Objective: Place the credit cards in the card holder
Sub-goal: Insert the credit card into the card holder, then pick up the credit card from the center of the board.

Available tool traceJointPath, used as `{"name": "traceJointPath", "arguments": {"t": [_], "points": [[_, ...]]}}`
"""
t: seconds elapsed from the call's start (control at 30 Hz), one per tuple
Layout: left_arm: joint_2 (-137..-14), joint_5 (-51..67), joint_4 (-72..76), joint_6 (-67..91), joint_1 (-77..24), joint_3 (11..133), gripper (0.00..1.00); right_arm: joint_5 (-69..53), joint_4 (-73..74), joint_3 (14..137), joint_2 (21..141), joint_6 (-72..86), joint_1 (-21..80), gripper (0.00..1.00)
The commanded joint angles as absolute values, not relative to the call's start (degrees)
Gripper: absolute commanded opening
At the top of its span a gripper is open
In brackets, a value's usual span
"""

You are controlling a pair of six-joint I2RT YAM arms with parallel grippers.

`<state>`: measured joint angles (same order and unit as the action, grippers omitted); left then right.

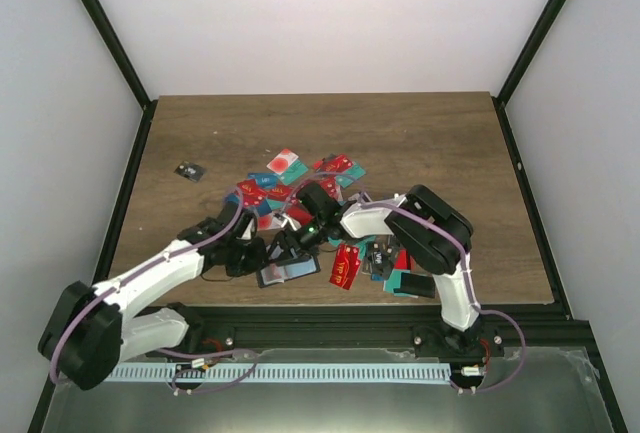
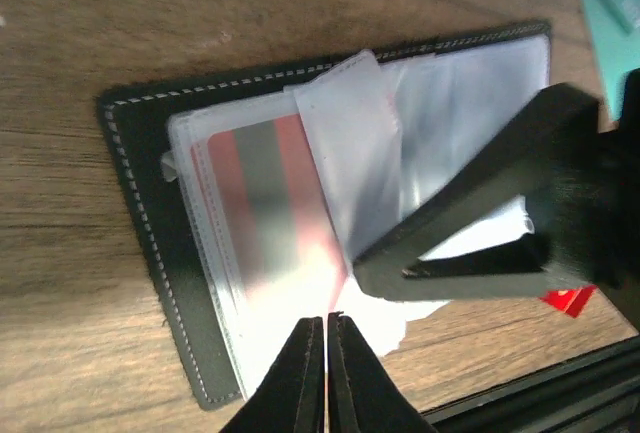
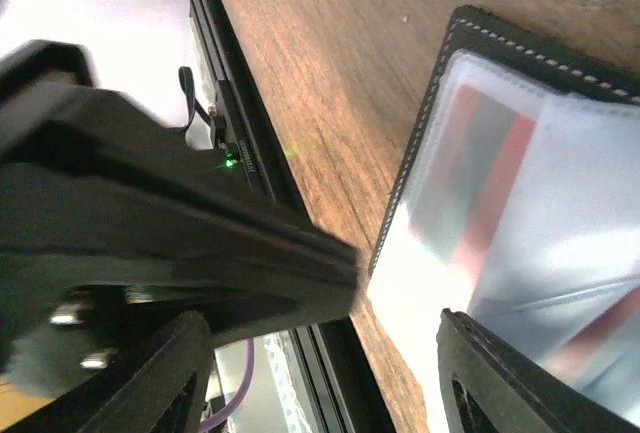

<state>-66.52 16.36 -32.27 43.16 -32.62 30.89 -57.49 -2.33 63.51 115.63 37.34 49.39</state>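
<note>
The card holder (image 1: 288,273) lies open near the table's front edge, black with white stitching (image 2: 140,173) and clear pockets. A red and grey credit card (image 2: 260,203) sits inside one pocket (image 3: 480,183). My left gripper (image 2: 327,325) is shut, its tips at the near edge of the clear pocket sheet. My right gripper (image 3: 335,373) is open and straddles the holder's (image 3: 450,63) edge, one finger (image 2: 480,223) over the clear pockets. Loose credit cards (image 1: 290,168) lie heaped behind the grippers (image 1: 262,256) (image 1: 293,241).
A red card (image 1: 345,265) and a teal card (image 1: 400,281) lie to the right of the holder, with more cards beside the right arm. A small black item (image 1: 189,171) lies alone at the left. The table's front rail (image 3: 235,143) runs close by.
</note>
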Motion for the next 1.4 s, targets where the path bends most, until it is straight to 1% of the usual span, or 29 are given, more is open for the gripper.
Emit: {"name": "traceJointPath", "arguments": {"t": [0.0, 0.13, 0.27, 0.57, 0.67, 0.77, 0.9, 0.97, 1.13, 1.27, 1.37], "points": [[-61.0, 14.1, -36.8, 46.3, -32.7, 34.1, 0.06, -58.2, -3.0, 66.0, 118.1, 38.4, 49.7, 0.64], [-58.0, 13.7, -37.7, 47.9, -32.6, 34.2, 0.07, -57.9, -2.7, 66.7, 120.0, 39.1, 49.7, 0.63], [-56.0, 13.3, -38.0, 48.6, -32.6, 34.5, 0.07, -58.9, -0.7, 68.4, 119.1, 37.5, 49.6, 0.63], [-53.4, 14.2, -36.6, 47.2, -32.6, 38.6, 0.08, -60.5, 6.5, 72.4, 111.3, 33.6, 48.3, 0.64], [-53.5, 16.4, -34.5, 46.2, -32.6, 39.0, 0.09, -59.5, 8.7, 71.5, 107.8, 32.6, 46.8, 0.64], [-54.5, 19.2, -31.3, 45.4, -32.7, 39.1, 0.10, -55.8, 13.4, 70.2, 103.2, 30.3, 44.9, 0.65], [-57.7, 22.8, -27.1, 43.8, -33.5, 39.9, 0.12, -46.5, 19.5, 64.8, 95.6, 29.6, 41.4, 0.68], [-60.1, 23.8, -25.0, 42.9, -34.3, 40.7, 0.14, -41.0, 21.0, 60.3, 91.1, 31.3, 39.3, 0.69], [-68.6, 26.2, -18.0, 41.8, -38.0, 42.9, 0.18, -32.5, 22.4, 47.5, 78.4, 37.3, 34.7, 0.73], [-78.1, 28.4, -14.4, 40.4, -42.0, 47.8, 0.25, -26.7, 25.1, 40.2, 70.3, 41.1, 32.8, 0.77], [-85.0, 28.7, -14.3, 37.8, -44.1, 52.5, 0.33, -21.8, 28.6, 37.3, 66.7, 43.7, 31.9, 0.78]]}}
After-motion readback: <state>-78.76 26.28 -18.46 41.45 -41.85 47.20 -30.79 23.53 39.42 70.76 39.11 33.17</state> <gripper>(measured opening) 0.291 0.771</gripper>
